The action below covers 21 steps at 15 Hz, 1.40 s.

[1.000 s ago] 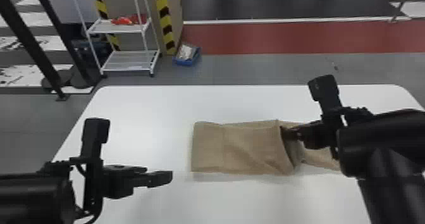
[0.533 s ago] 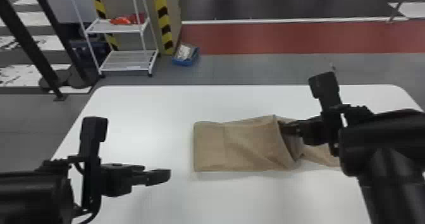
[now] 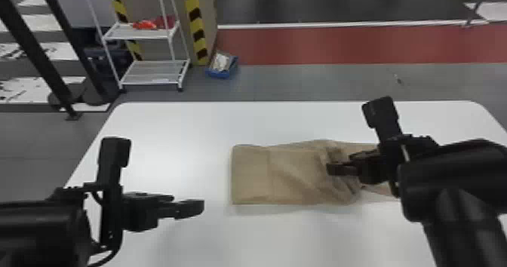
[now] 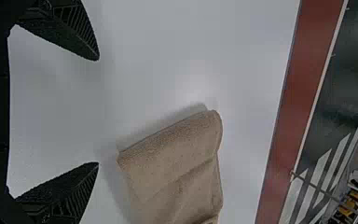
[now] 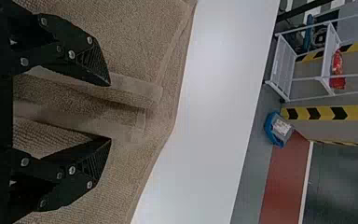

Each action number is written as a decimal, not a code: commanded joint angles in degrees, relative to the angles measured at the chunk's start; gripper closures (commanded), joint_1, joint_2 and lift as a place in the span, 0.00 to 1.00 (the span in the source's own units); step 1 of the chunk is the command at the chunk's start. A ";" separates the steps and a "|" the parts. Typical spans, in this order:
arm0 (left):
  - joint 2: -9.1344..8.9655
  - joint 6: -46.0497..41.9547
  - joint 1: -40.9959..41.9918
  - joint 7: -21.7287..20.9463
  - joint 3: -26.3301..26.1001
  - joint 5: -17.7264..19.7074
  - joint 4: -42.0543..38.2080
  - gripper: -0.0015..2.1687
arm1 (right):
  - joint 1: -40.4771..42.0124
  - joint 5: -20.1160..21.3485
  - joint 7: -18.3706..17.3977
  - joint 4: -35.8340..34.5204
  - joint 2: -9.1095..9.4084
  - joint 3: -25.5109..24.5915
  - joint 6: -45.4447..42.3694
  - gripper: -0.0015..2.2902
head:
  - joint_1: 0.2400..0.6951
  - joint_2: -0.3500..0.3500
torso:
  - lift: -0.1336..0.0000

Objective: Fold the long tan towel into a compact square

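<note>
- Head view: towel [image 3: 286,175] lies partly folded on counter [image 3: 181,134], right tool [image 3: 339,164] at its rumples.
- Right wrist view: spread fingers, pale hems [image 5: 137,87] between.
- Left wrist view: left tool [image 3: 188,203] spread, towel apart.

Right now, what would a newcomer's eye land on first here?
Probably the rumpled tan cloth towel, stretched across the smooth white table toward the robot's right. Next, the black two-fingered right gripper, open at the towel's bunched part, and the matching left gripper, open off the towel's left end.
</note>
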 commanded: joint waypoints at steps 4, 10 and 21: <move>0.47 -0.02 -0.11 -0.09 0.39 0.35 0.13 0.04 | 1.01 -0.93 0.45 -2.76 0.14 0.89 0.47 0.23 | 1.00 0.65 | 0.07; 0.47 -0.72 -0.03 -0.09 0.22 0.44 0.93 0.04 | 1.71 -1.46 0.89 -3.46 0.14 -0.08 1.35 0.23 | 1.00 0.66 | 0.07; 0.47 -2.65 -0.29 0.00 0.48 0.53 2.68 0.04 | -0.92 1.00 1.59 1.46 0.14 0.89 1.17 0.43 | 1.00 0.66 | 0.07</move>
